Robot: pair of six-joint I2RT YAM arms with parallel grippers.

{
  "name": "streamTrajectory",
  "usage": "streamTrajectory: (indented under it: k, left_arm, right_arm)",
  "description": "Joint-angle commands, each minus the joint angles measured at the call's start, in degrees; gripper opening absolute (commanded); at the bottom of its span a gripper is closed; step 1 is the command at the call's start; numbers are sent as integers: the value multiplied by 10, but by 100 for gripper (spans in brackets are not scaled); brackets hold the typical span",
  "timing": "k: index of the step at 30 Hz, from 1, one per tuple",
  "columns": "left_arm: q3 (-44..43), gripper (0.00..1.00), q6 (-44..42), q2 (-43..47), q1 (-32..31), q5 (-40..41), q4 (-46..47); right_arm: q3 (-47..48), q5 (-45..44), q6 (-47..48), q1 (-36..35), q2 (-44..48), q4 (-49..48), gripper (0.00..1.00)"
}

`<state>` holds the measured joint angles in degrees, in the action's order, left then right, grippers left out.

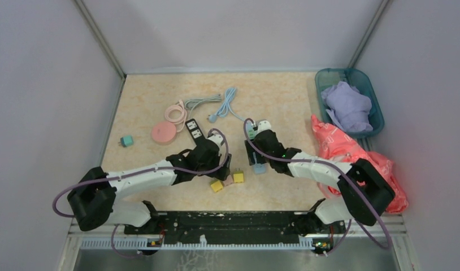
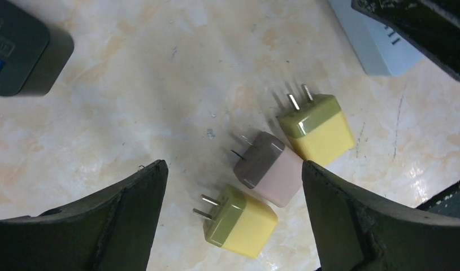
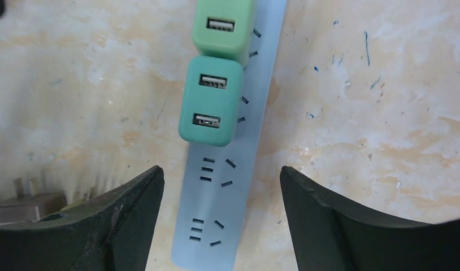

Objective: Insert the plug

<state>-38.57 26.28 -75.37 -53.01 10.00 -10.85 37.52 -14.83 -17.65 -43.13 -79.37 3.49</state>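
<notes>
While two chargers already sit in the power strip, four plugs lie loose on the table, so the task is judged partly done. Left: the left gripper (image 2: 230, 169) hovers with its jaws spread wide, holding and touching nothing. Beneath it, close together, lie a near yellow plug (image 2: 242, 223), a pink plug (image 2: 270, 169) and a far yellow plug (image 2: 318, 130). Right: the right gripper (image 3: 221, 169), likewise wide open and empty, hangs over the pale blue power strip (image 3: 228, 192). A teal charger (image 3: 212, 101) and a green charger (image 3: 223, 25) occupy the strip's far sockets, and the near sockets stand vacant. Remaining, by judgement: grasp one loose plug and seat it in a vacant socket
</notes>
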Motion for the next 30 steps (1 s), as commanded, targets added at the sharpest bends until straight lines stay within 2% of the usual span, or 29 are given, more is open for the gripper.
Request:
streamTrajectory:
  k: [1,9,19,30]
  left_arm:
    - [-27,93,-94,-1,-24,-14,34]
    - [-73,92,-164,-69,-79,-7,38]
    - [-105,91,-211,-129,-117,-22,44]
    - [-136,81,-222,-194,-118,19,39]
  right_arm:
    - [-15,-1,-9,-7,65,-33,75]
    - [-47,-34,-11,-7,133,-36,76]
    - [-42,-26,-7,-6,101,-32,76]
    - [-46,-44,-6,-7,105,-28,77]
